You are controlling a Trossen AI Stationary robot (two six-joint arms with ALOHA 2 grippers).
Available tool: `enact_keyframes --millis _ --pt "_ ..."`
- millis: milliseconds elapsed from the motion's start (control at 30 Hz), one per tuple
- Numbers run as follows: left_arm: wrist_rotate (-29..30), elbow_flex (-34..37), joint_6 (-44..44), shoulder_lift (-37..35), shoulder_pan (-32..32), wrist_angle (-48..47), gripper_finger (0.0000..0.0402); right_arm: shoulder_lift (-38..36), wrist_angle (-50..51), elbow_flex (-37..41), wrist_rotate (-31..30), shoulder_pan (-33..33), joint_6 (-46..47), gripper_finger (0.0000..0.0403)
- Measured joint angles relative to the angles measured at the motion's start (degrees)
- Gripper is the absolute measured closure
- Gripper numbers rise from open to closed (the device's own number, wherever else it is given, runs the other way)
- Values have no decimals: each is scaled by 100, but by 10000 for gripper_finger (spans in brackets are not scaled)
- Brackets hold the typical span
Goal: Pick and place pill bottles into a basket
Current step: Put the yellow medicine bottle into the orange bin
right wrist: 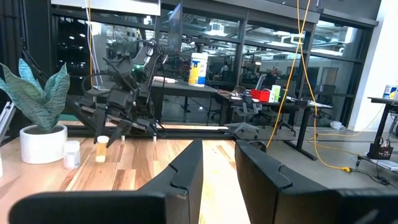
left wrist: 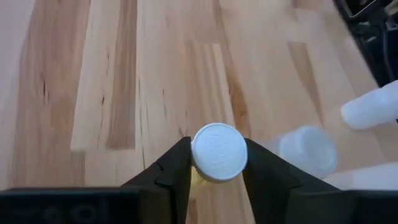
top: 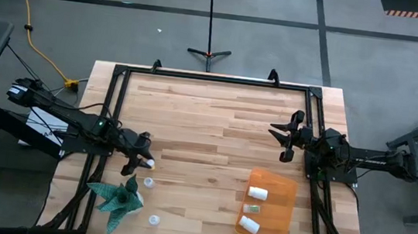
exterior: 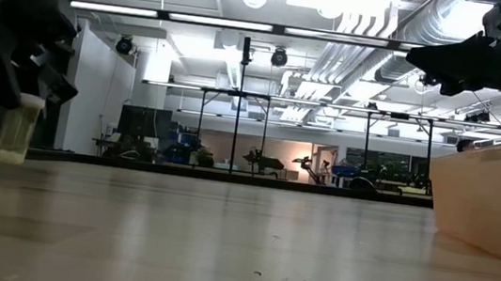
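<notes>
Bottle lift at the worktop's left edge — left gripper (top: 144, 161) clenched on a pill bottle (left wrist: 218, 152), jaws either side just under its white cap.

Best raised straight up, kept upright, then carried across to the orange basket (top: 288, 189) near the front right corner, already holding three bottles (top: 257, 192). Worth clearing on the way — the green plant (top: 116, 198) and two loose bottles (top: 148, 181) just beside the grasp. Right gripper (top: 286, 141) parked near the right edge behind the basket, jaws released, slightly apart.
</notes>
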State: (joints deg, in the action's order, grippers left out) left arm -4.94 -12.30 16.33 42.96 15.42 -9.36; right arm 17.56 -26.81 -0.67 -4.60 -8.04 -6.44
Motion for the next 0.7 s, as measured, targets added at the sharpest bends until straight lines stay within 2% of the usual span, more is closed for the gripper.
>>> enact_keyframes --millis 233,500,700 --pt "339 0 -184 0 0 143 234 0 -2 0 0 0 0 318" --pt "1428 -1 -1617 -2 -7 1482 238 8 -128 -2 2 0 321 318" --pt "1691 -2 -2335 0 -7 2361 239 374 -71 7 -86 0 878 312"
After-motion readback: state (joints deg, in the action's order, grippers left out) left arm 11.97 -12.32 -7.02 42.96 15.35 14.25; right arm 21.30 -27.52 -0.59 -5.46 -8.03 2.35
